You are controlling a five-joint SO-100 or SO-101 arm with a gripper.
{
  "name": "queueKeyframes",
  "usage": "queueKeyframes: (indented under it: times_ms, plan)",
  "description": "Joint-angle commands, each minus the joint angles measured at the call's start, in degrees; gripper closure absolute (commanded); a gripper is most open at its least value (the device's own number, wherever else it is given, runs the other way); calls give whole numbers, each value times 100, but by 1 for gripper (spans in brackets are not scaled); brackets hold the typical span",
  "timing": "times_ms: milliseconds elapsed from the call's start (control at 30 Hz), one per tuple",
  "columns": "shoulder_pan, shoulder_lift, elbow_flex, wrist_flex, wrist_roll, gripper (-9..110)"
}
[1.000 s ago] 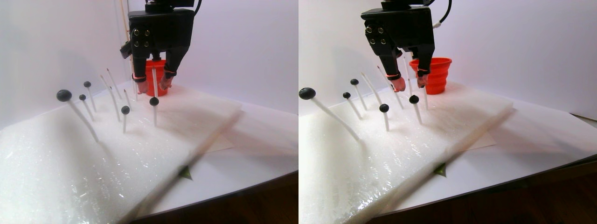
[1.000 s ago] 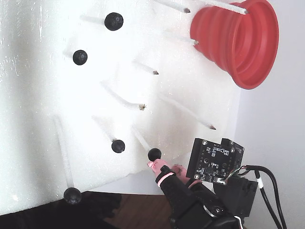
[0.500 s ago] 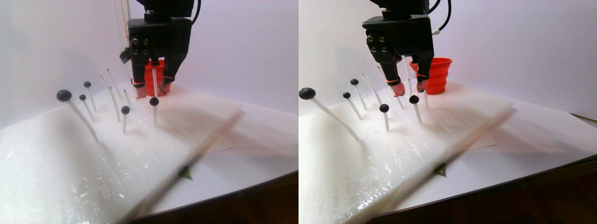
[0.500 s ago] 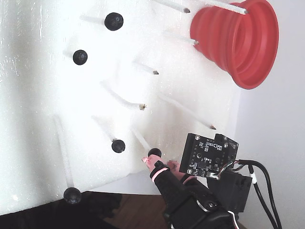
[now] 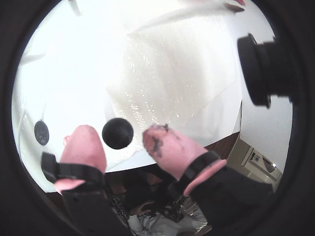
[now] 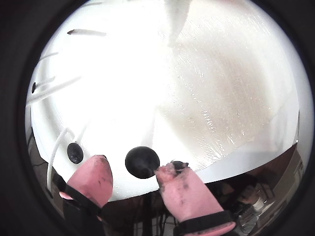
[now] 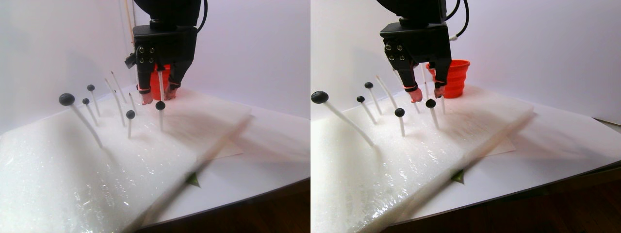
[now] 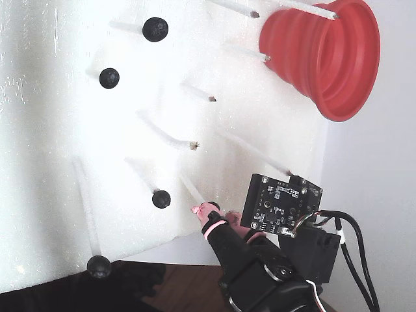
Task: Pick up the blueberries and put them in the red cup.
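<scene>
1. Foam sheet [image 7: 73, 179], white and glittery with a bubbled plastic sheen, fills the foreground of the stereo pair view and lies on a white worktop [image 7: 271, 145] with a dark wood edge; a small green triangle mark [image 7: 193, 180] peeks out beside the foam's blurred near edge

2. Thin white sticks [image 7: 87, 124] stand tilted in the foam, and several carry the blueberries [image 7: 66, 99], small matte blue-black balls; other sticks are bare with dark tips

3. Gripper [image 7: 156, 97], black with pink rubbery finger covers held on by black bands, hangs over one blueberry on its stick. In both wrist views its smudged pink fingertips [image 5: 162, 142] are spread narrowly on either side of that ball, which sits between them; in one wrist view the right-hand tip seems to touch it [image 6: 142, 162]. A bare circuit board shows behind the gripper in the fixed view; no writing on it is legible

4. Red cup [image 8: 325, 55], ribbed in stepped rings with a flared rim, stands at the foam's far end, behind the gripper

5. Plain white wall [image 7: 252, 43] closes the back
</scene>
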Motion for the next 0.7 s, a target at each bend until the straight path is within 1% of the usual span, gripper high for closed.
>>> queueKeyframes:
  times_ms: [0,667]
  plan:
    - [53,-18,-193,-141,-62,83]
    - [132,-677,-281,-721,-185,83]
